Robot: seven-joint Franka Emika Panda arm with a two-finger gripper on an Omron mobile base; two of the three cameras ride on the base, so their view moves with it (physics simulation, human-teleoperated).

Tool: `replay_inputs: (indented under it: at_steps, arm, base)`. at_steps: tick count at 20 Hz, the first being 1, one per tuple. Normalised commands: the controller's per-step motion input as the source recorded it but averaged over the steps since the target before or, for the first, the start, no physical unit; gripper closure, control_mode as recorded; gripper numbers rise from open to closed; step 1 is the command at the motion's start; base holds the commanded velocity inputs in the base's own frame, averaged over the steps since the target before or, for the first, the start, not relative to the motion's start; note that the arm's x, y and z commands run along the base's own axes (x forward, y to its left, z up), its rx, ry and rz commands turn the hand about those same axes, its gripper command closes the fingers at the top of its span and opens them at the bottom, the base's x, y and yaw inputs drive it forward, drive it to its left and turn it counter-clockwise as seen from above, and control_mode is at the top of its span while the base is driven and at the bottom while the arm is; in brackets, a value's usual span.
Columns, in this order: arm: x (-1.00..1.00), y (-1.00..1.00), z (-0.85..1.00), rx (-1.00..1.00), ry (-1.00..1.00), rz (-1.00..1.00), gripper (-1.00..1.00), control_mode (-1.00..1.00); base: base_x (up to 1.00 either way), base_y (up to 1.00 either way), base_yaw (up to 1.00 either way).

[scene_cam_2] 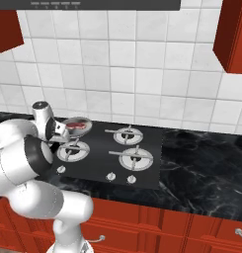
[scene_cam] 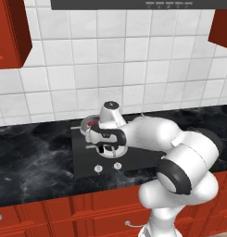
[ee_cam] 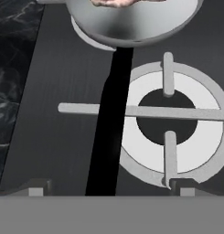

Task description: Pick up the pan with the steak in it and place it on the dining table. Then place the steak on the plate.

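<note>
The grey pan (scene_cam: 89,124) rests on the back left burner of the cooktop, with the red steak (scene_cam_2: 77,126) lying in it. In the hand view the pan (ee_cam: 131,25) is at the top, the steak (ee_cam: 127,2) is cut by the edge, and the black handle (ee_cam: 111,123) runs down toward me. My gripper (ee_cam: 111,192) is open, just above the handle, with one fingertip on either side of it. From the left base view the gripper (scene_cam: 106,149) points down over the front left burner. The dining table and the plate are out of view.
The black cooktop (scene_cam_2: 100,163) has several burners, with a front burner grate (ee_cam: 173,123) right beside the handle and knobs (scene_cam: 117,165) along its front. Black marble counter (scene_cam_2: 206,168) runs to both sides over red cabinets. A white tiled wall stands behind.
</note>
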Motion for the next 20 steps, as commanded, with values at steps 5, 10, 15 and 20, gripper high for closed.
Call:
replay_inputs:
  at_steps: [5,10,15,20]
  arm:
    - [0.15,0.07,-0.23,0.00,0.00,0.00,-1.00,-1.00]
    - [0.12,0.05,-0.19,0.00,-0.02,0.00,-1.00,-1.00]
    - [0.10,0.03,-0.17,0.00,-0.02,0.00,-1.00,-1.00]
    - [0.11,0.04,-0.19,0.00,-0.02,0.00,-1.00,-1.00]
  base:
    - [0.00,0.00,0.00]
    - [0.00,0.00,0.00]
    - [0.00,0.00,0.00]
    - [0.00,0.00,0.00]
